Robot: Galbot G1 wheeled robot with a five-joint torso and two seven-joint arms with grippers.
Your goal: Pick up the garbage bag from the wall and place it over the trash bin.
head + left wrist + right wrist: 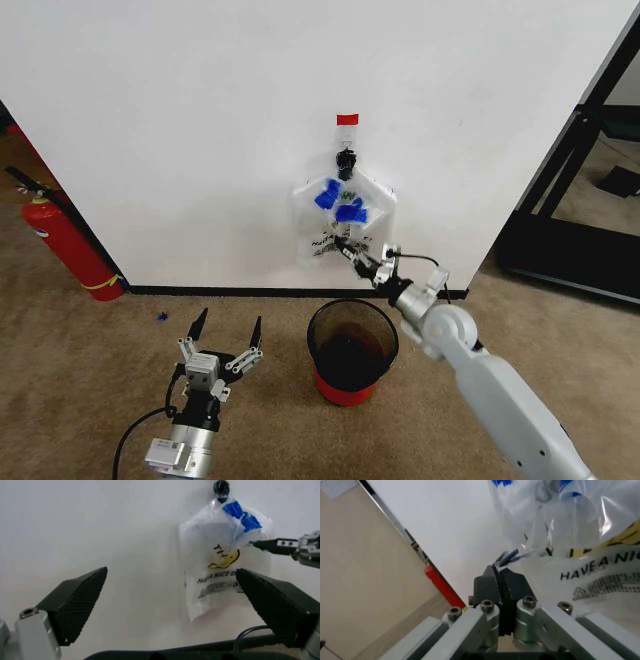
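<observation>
right pincer (343, 243) clenched on a fold of the thin translucent-white plastic garbage bag (342, 222), which hangs from the small black hook (346, 160) on the plain white wall (200, 120). left pincer (227, 333) released, raised well off the floor. round black wire-mesh trash bin (352, 350) unlined; lifting off and draping left.

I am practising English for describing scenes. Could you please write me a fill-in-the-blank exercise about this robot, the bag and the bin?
1. The garbage bag hangs from a small black ____ on the wall.
2. The right gripper is ____ on the bag.
3. The left gripper waits raised, with fingers ____.
4. The trash bin stands on the floor directly ____ the bag.

Missing words: hook; shut; open; below
</observation>
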